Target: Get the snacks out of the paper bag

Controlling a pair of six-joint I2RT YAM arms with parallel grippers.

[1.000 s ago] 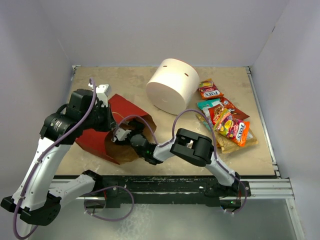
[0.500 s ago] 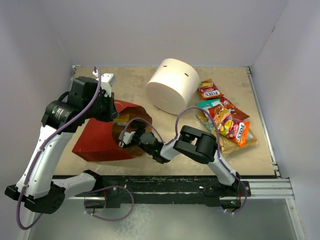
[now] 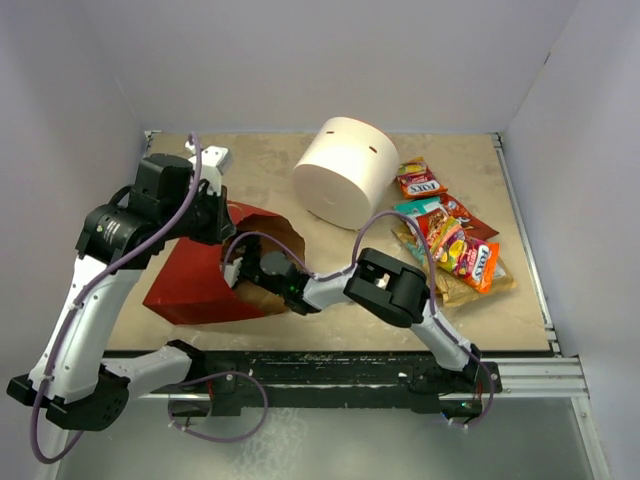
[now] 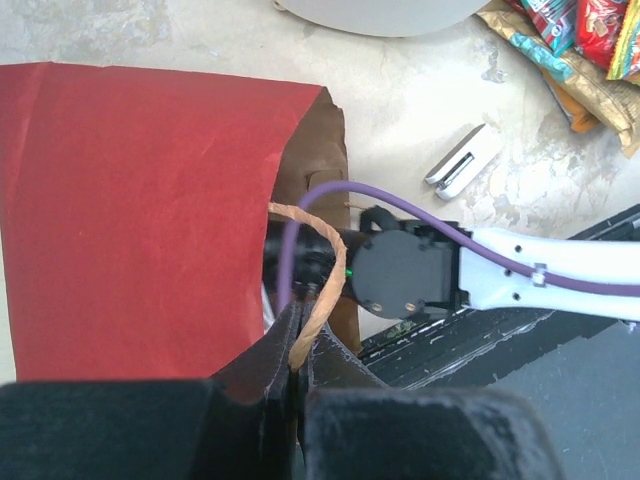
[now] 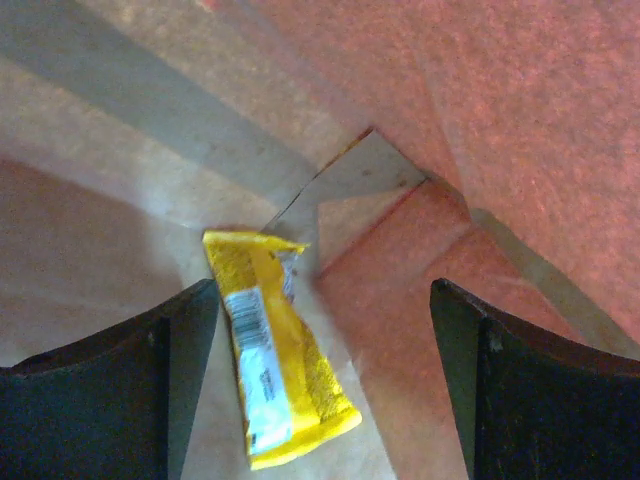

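Note:
The red paper bag (image 3: 195, 285) lies on its side at the left, its brown mouth facing right; it also fills the left wrist view (image 4: 130, 220). My left gripper (image 4: 297, 335) is shut on the bag's twine handle (image 4: 322, 290) and holds the mouth up. My right gripper (image 3: 245, 272) reaches inside the bag with its jaws wide open (image 5: 325, 400). A yellow snack packet (image 5: 270, 350) lies on the bag's brown inner floor between the fingers, near the left one. Several snacks (image 3: 450, 240) lie in a pile at the right.
A big white cylinder (image 3: 343, 170) stands at the back middle. White walls close in the table. The table's front rail (image 3: 350, 365) runs along the near edge.
My left gripper has lifted the bag's handle and opened the mouth wider. My right gripper has pushed leftward, deeper into the bag.

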